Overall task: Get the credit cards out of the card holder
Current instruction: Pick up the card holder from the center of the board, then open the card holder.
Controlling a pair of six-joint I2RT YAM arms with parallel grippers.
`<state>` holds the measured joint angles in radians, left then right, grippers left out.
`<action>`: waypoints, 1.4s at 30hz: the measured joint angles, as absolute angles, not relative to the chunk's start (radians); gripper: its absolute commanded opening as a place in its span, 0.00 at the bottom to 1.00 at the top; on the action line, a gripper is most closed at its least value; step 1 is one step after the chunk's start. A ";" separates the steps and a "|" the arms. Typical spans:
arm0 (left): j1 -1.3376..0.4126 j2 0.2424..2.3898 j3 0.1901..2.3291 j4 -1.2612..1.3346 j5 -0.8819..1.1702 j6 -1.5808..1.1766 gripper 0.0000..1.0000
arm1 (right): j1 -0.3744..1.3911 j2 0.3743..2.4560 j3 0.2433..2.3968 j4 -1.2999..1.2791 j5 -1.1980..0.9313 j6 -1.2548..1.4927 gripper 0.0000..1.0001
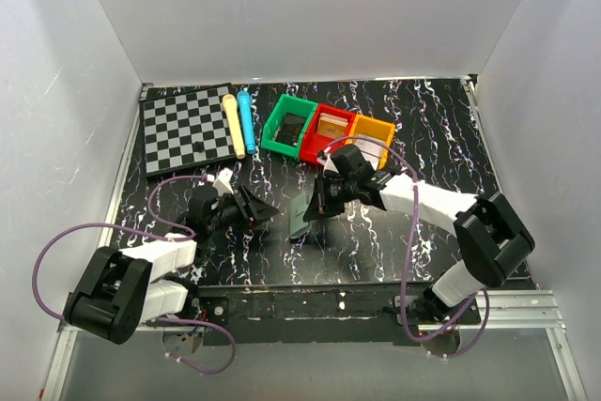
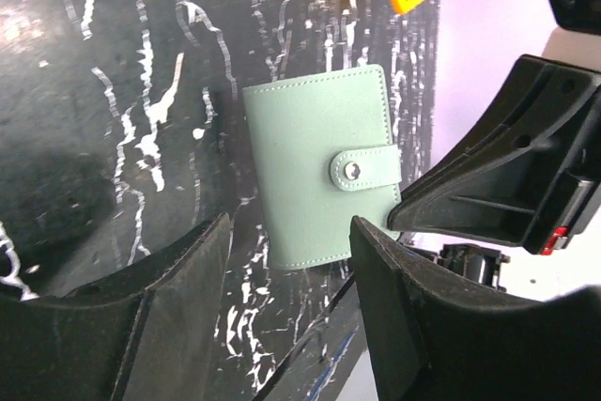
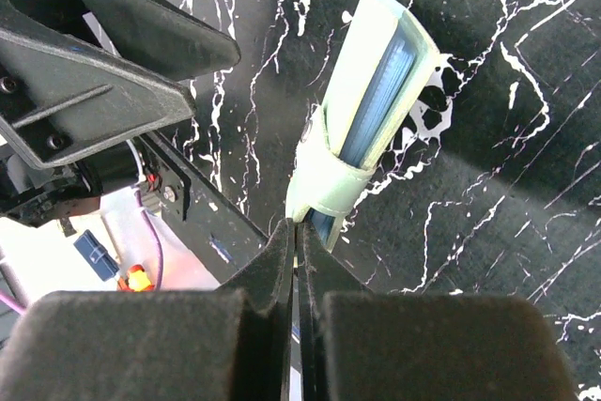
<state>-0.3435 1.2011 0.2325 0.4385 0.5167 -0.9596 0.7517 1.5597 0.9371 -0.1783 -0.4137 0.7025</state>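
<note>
Pale blue-green, the card holder (image 2: 315, 176) stood on edge on the black marbled table (image 2: 113, 91) between your two arms, its strap (image 2: 366, 168) snapped shut and its flat face turned toward your left gripper (image 2: 291, 232), whose fingers hung apart and empty just short of it. Your right gripper (image 3: 299, 232) was clenched on the holder's edge by the strap, with the credit cards (image 3: 376, 91) packed inside.

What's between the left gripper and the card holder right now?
Only bare marbled tabletop separates the left gripper from the card holder; the top view shows it.
</note>
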 measured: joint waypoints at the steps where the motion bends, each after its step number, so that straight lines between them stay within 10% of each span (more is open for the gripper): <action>1: -0.344 1.201 0.231 0.460 0.525 -0.965 0.55 | 0.751 1.547 0.937 -0.186 -0.414 0.700 0.01; 15: -0.344 1.231 0.210 0.719 0.636 -1.096 0.74 | 0.726 1.366 0.934 -0.237 -0.425 0.682 0.01; 16: -0.344 1.231 0.210 0.730 0.642 -1.103 0.98 | 0.721 1.353 0.933 -0.238 -0.428 0.682 0.01; 42: -0.360 1.225 0.216 0.957 0.749 -1.219 0.98 | 0.706 1.202 0.924 -0.086 -0.585 0.734 0.01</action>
